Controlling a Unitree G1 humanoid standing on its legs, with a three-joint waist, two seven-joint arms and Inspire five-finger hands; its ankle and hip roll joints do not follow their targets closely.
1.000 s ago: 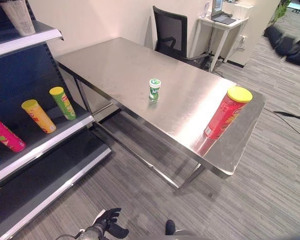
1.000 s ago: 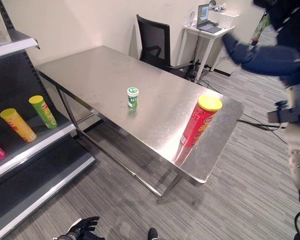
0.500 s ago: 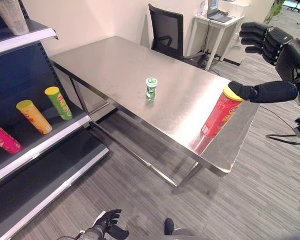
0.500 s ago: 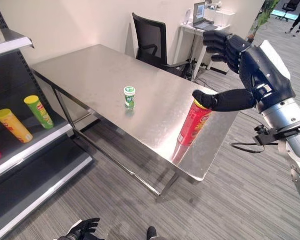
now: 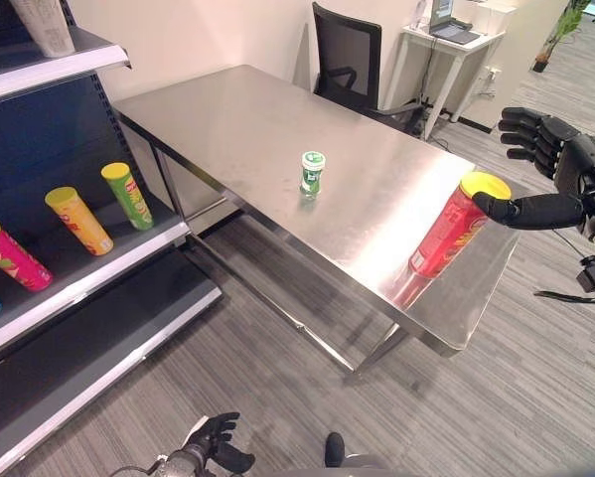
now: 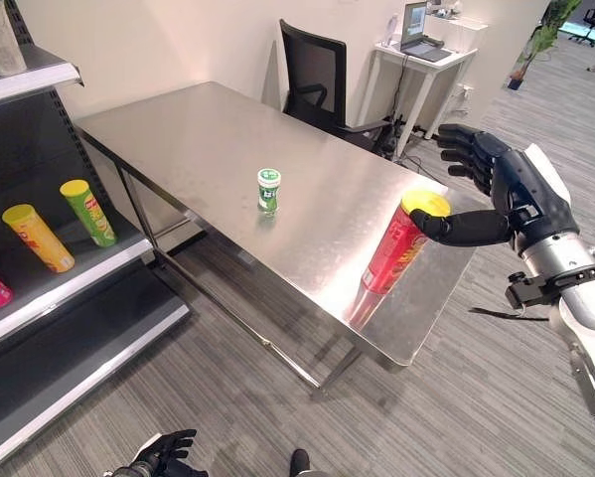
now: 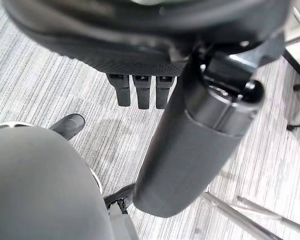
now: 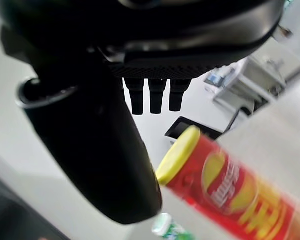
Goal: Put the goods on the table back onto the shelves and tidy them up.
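A red chip can with a yellow lid stands upright near the right end of the steel table. My right hand is open at lid height just right of it, the thumb reaching to the lid's edge. The right wrist view has the same can past my straight fingers. A small green bottle with a white cap stands mid-table. My left hand hangs low above the floor with relaxed fingers.
A shelf unit on the left holds green, orange and pink chip cans standing on its middle board. A black office chair stands behind the table, a white desk beyond it.
My right hand has dropped lower and drawn back to the right of the can's lid. The camera has shifted a little. The can and the bottle stand as before.
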